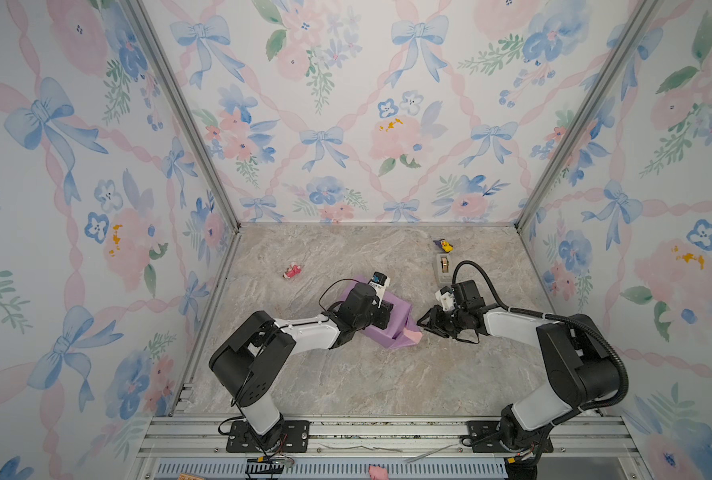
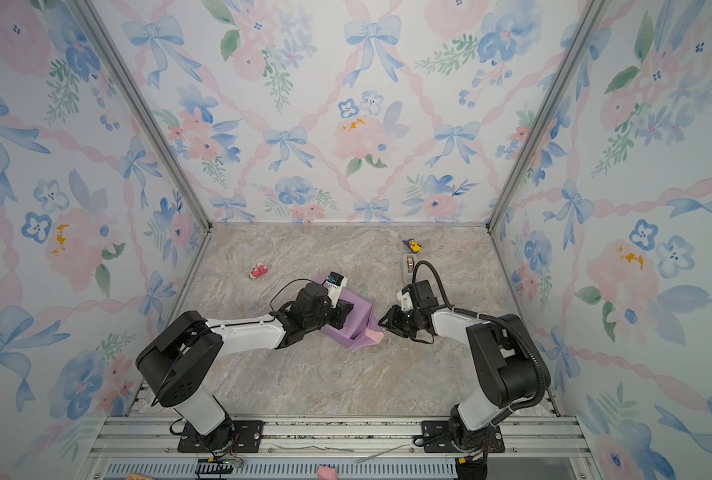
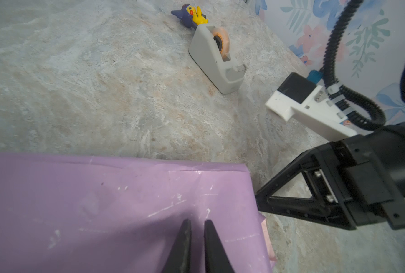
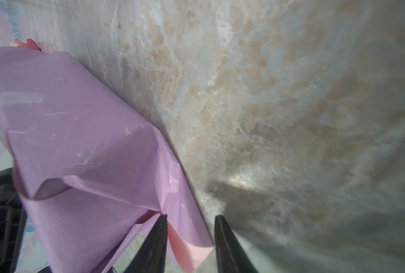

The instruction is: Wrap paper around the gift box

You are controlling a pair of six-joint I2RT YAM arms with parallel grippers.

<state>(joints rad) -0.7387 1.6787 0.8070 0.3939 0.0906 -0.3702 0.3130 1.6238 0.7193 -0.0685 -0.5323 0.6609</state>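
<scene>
The gift box is hidden under the lilac paper, which is folded round it into a low parcel mid-table. My left gripper presses down on the parcel's top with its jaws almost together and nothing between them. A loose flap with its pale pink face showing sticks out at the parcel's right end. My right gripper stands open at that end, and the flap lies between its fingers without being pinched. Clear tape shows on the paper.
A grey tape dispenser stands behind the right gripper, with a yellow and purple toy beyond it. A small pink toy lies at the back left. Flowered walls enclose the marble table.
</scene>
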